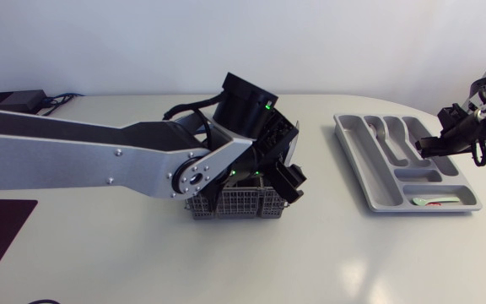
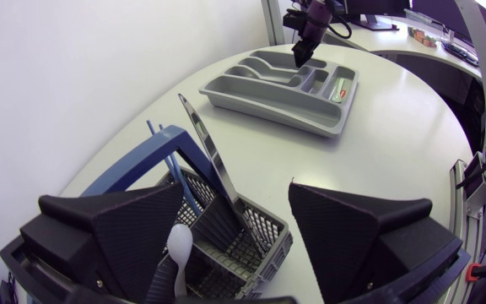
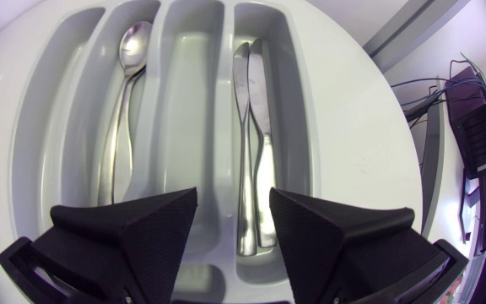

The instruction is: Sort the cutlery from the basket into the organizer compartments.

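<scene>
Two table knives (image 3: 251,143) lie side by side in one long compartment of the grey organizer (image 3: 194,101). A metal spoon (image 3: 123,101) lies bowl away from the camera in another long compartment, with one compartment between them. In the head view a pale item with red and green marks (image 1: 437,201) lies in the crosswise compartment at the organizer's near end. The organizer sits close to the right edge of the tabletop (image 1: 142,253).

The right gripper (image 3: 233,194) hangs above the long compartments, its fingers apart and touching nothing.

Near the middle of the tabletop stands the grey mesh basket (image 2: 256,241). It holds a knife (image 2: 209,160) standing tilted, a white plastic spoon (image 2: 178,245) and a blue piece (image 2: 154,160). The left gripper (image 2: 236,190) hovers directly over the basket with its broad fingers spread wide, and the tilted knife rises between them without being gripped.

A black box with a cable (image 1: 11,100) rests at the far left corner of the tabletop
</scene>
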{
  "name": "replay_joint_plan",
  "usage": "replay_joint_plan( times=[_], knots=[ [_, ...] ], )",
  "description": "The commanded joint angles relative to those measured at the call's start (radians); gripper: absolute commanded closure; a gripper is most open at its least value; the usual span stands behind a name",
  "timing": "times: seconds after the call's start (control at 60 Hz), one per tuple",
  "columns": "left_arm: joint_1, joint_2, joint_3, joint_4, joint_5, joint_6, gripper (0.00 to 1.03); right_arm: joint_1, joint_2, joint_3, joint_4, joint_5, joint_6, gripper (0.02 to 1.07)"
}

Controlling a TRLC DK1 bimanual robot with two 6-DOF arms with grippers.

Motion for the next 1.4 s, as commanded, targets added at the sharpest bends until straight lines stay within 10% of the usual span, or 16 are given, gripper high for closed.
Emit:
replay_joint_plan(
  times=[0.0,0.667,1.383],
  knots=[
    [0.005,0.023,-0.006,0.017,-0.02,-0.004,0.21,0.012,-0.087,-0.09,0.023,-0.015,0.008,0.27],
    [0.033,0.154,0.024,0.116,-0.03,-0.081,0.49,0.156,-0.668,-0.633,0.113,-0.115,0.04,0.21],
    [0.047,0.197,0.075,0.106,0.046,-0.155,0.65,0.21,-0.714,-0.736,0.17,-0.107,0.045,0.21]
  ],
)
